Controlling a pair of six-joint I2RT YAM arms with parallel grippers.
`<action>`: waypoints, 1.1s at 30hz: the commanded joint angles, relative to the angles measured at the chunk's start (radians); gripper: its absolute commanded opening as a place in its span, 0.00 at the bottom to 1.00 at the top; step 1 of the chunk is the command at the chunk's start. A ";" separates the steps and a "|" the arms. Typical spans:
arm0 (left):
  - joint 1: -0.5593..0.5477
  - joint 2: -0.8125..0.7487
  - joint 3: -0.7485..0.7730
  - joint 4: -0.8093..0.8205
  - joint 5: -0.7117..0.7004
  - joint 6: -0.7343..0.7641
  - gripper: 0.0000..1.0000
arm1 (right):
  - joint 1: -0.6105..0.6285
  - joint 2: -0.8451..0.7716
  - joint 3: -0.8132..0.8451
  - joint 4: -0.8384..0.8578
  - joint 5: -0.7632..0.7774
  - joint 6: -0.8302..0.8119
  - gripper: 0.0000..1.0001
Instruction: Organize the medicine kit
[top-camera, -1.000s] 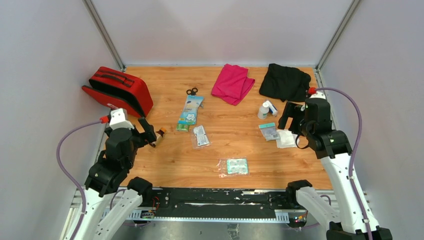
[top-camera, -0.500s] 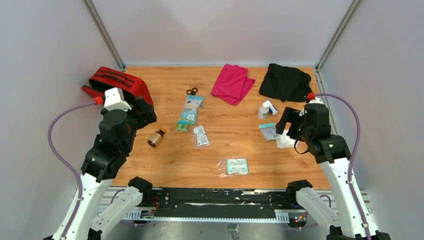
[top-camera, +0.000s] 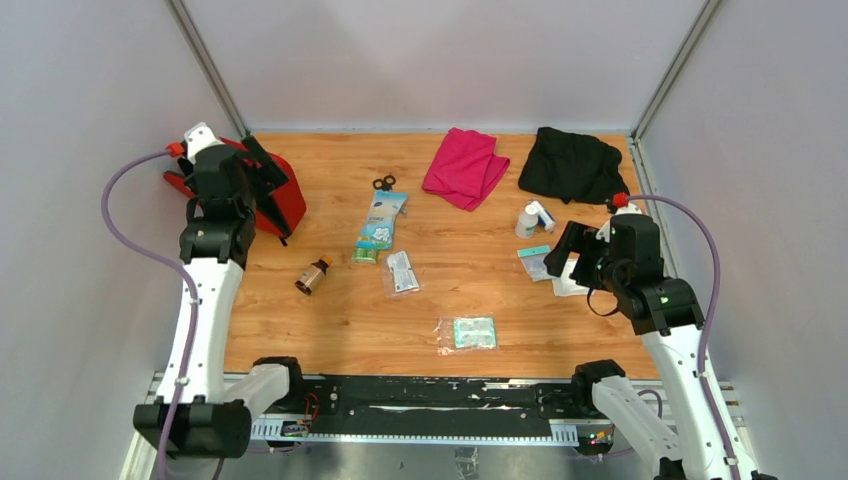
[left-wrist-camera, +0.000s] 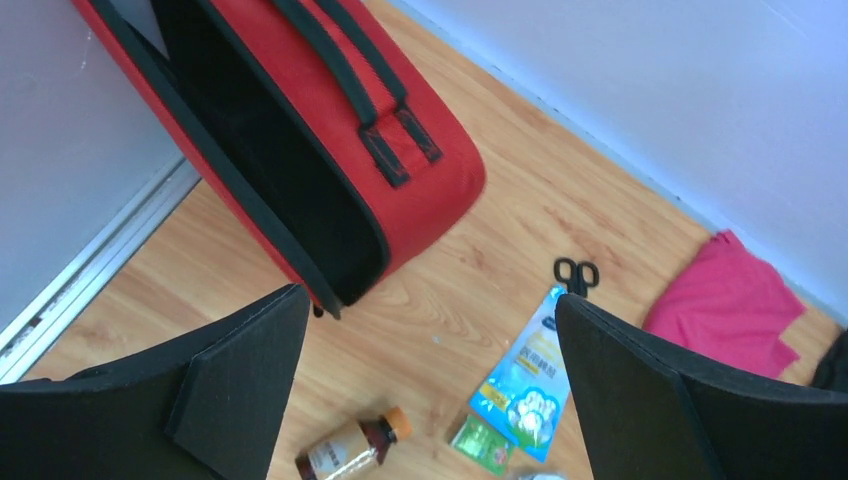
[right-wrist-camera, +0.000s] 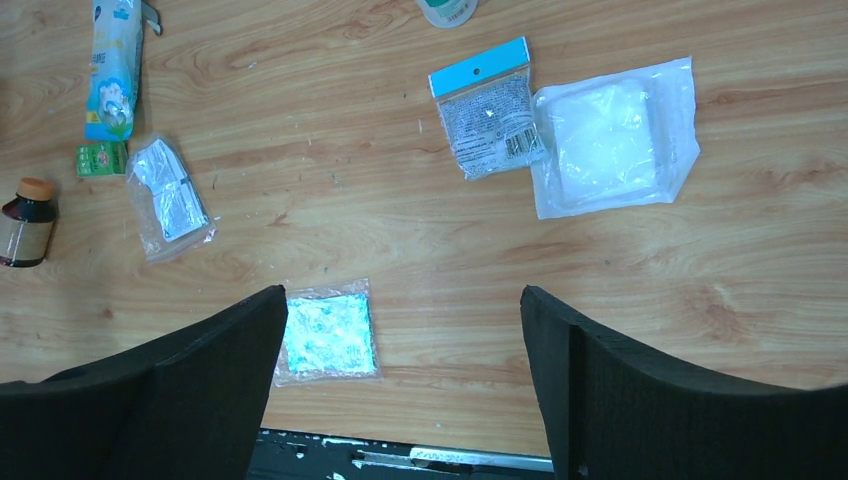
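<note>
The medicine kit (top-camera: 283, 200), a red soft case with black handles, lies at the far left, partly unzipped so its black lining (left-wrist-camera: 270, 170) shows. My left gripper (top-camera: 268, 185) hangs open just above the kit's near right edge, with nothing between the fingers (left-wrist-camera: 428, 296). On the right my right gripper (top-camera: 562, 250) is open and empty (right-wrist-camera: 402, 292), above bare wood near a gauze pack (right-wrist-camera: 610, 135) and a blue-topped packet (right-wrist-camera: 487, 120). A brown bottle (top-camera: 313, 275) lies on its side near the kit.
Loose on the table: black scissors (top-camera: 384, 183), a blue pouch (top-camera: 382, 220), a green sachet (top-camera: 365, 255), a foil packet (top-camera: 402, 272), a teal packet (top-camera: 468, 333), a white bottle (top-camera: 527, 220). Pink cloth (top-camera: 465, 165) and black cloth (top-camera: 570, 163) lie at the back. Walls stand close on both sides.
My left arm has risen and swung back-left, from beside the brown bottle to over the kit. The right gripper has drifted slightly nearer and leftward. Both stay open.
</note>
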 joint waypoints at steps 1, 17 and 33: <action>0.165 0.073 -0.006 0.125 0.250 -0.044 1.00 | -0.015 -0.015 0.007 -0.043 -0.032 0.012 0.91; 0.328 0.279 0.010 0.253 0.427 -0.132 0.99 | -0.016 -0.025 -0.014 -0.067 0.007 -0.017 0.90; 0.334 0.348 0.046 0.202 0.368 -0.147 1.00 | -0.016 -0.044 -0.028 -0.062 0.043 -0.013 0.90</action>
